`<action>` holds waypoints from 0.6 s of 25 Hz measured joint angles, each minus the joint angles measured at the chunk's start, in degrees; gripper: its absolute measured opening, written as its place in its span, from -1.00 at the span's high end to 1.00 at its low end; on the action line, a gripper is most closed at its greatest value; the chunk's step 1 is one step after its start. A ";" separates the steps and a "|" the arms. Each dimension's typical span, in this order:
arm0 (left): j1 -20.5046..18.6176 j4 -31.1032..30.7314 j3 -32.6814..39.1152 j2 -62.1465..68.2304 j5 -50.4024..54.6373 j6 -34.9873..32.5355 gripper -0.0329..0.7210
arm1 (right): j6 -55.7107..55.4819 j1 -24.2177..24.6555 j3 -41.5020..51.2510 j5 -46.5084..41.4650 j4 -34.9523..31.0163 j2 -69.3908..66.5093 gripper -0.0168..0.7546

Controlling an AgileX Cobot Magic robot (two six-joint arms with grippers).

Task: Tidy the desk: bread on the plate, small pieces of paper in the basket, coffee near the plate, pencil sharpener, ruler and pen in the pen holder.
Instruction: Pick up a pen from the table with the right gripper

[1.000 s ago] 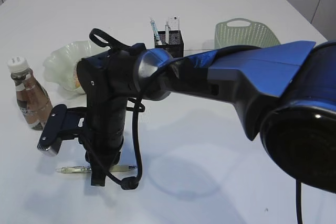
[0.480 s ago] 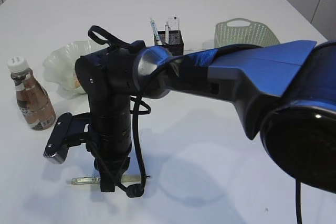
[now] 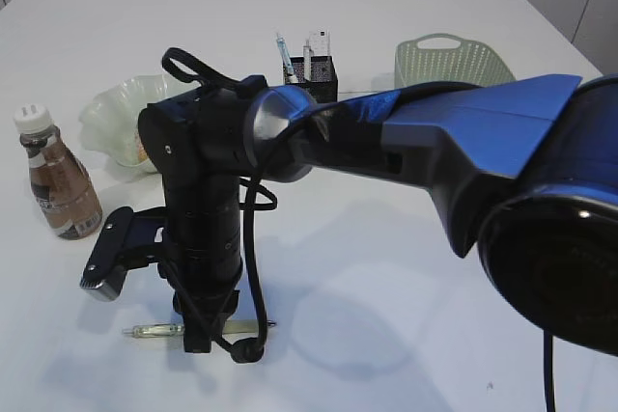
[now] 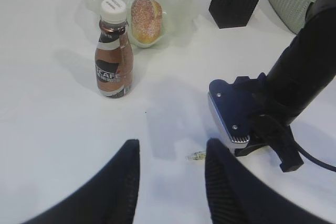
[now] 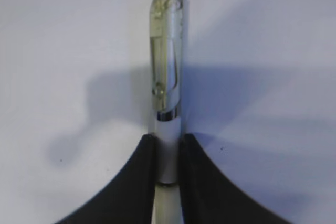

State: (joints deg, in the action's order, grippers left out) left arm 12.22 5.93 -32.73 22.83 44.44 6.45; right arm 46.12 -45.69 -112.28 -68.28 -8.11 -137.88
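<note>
Pen [image 5: 167, 98] lying flat on the white desk [image 3: 406, 277], close to the near edge, clipped end pointing left in the exterior view. Pinched around its pale barrel by the right fingers [image 5: 166, 174], closed narrow on both sides of it, right arm standing almost upright above. Bare desk on every side of the pen, shadow of the arm falling across it. Left of that, coffee [image 3: 59, 178] standing upright near the left edge, just beside the plate [image 3: 108, 121]. Bread [image 4: 146, 18] resting inside the ruffled plate. Behind the arm, pen holder [image 3: 314, 74] upright with several items poking out of its top, what they are too small to tell. Basket [image 3: 450, 61] further right, apart from the holder, toward the far right corner. Wide open stretch of desk between holder, basket and the near edge. Left fingers [image 4: 170, 179] hovering above the desk, spread partway with nothing between them, tip of the pen visible just ahead of them. Black wrist housing of the right arm close on the right in that view.
</note>
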 joint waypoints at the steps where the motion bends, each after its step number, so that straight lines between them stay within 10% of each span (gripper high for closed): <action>1: 0.00 0.00 0.00 0.00 0.00 0.00 0.15 | -0.13 0.00 0.00 0.00 0.00 0.00 0.63; 15: 0.00 0.00 0.00 0.00 0.00 0.00 0.15 | -0.36 0.00 0.00 1.57 0.94 0.00 0.36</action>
State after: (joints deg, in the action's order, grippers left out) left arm 12.22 5.93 -32.73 22.83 44.44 6.45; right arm 45.76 -45.69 -112.28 -66.71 -7.16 -137.88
